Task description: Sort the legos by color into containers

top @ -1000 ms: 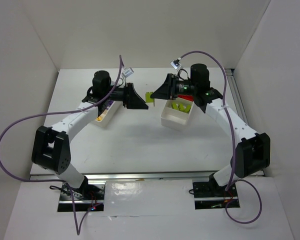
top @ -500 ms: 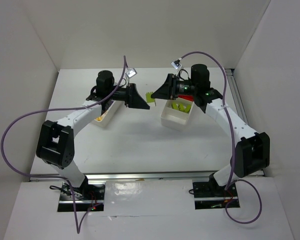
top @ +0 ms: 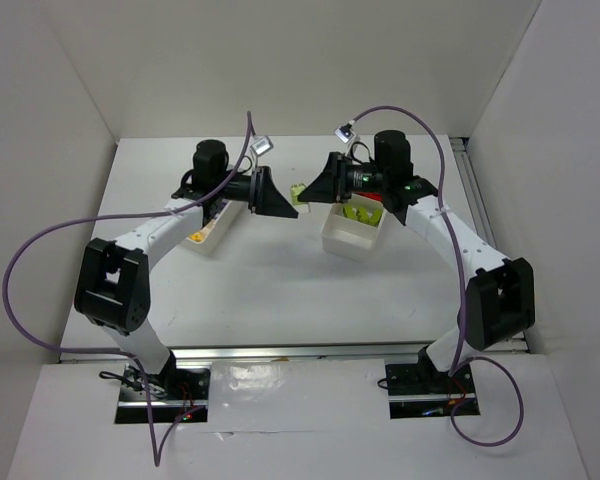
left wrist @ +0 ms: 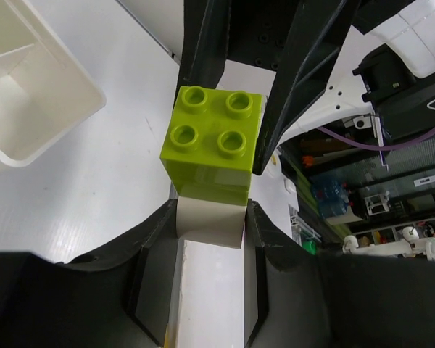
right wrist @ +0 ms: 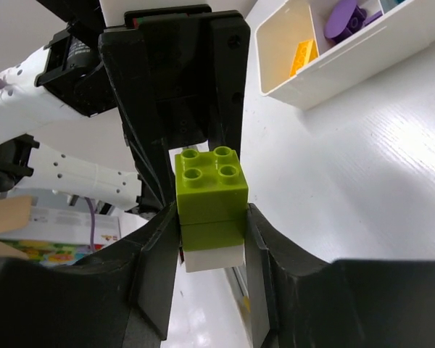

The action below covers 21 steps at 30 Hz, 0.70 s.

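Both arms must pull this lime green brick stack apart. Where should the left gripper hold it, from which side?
Pinch the lime green brick stack on its two smooth side walls, below the studded face, which offers no flat pinch. Come from the left, facing the right gripper, which takes the opposite side.

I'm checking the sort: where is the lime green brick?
In the top view, the lime green plastic lego brick sits at far centre, gripped between the left hand and right hand, between the two white plastic trays.
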{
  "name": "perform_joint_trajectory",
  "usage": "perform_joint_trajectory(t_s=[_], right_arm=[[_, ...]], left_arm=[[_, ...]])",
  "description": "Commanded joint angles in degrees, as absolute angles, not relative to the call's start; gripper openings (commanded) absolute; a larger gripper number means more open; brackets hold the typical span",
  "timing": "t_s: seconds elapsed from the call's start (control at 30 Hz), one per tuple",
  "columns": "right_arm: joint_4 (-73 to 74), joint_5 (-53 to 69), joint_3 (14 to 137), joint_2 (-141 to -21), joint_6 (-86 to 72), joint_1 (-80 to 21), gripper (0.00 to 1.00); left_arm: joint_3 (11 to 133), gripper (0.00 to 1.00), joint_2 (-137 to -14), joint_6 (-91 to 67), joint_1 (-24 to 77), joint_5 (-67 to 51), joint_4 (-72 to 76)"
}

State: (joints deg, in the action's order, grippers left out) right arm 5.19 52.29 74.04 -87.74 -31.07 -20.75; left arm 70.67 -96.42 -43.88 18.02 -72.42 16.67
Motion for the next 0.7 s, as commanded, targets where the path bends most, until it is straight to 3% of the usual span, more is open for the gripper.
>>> perform_joint_trajectory(t_s=[0.0,0.43,0.67], right_arm=[[4.05,49.58,75.50,-87.98,-30.58,-21.36,0.14],[1.66,25.50,73.74,-78.93,-33.67,-17.85,0.09],[15.19,0.74,73.21,-71.55,-31.90,-16.09,0.09]], left_arm=[[73.74,0.00,-95.89,-40.35,18.19,-74.18,15.83],[73.38,0.00,-97.29,-33.58,21.01,-69.45,3.81],[91.38,0.00,-107.82,-26.46,26.97,-48.57,-15.78]])
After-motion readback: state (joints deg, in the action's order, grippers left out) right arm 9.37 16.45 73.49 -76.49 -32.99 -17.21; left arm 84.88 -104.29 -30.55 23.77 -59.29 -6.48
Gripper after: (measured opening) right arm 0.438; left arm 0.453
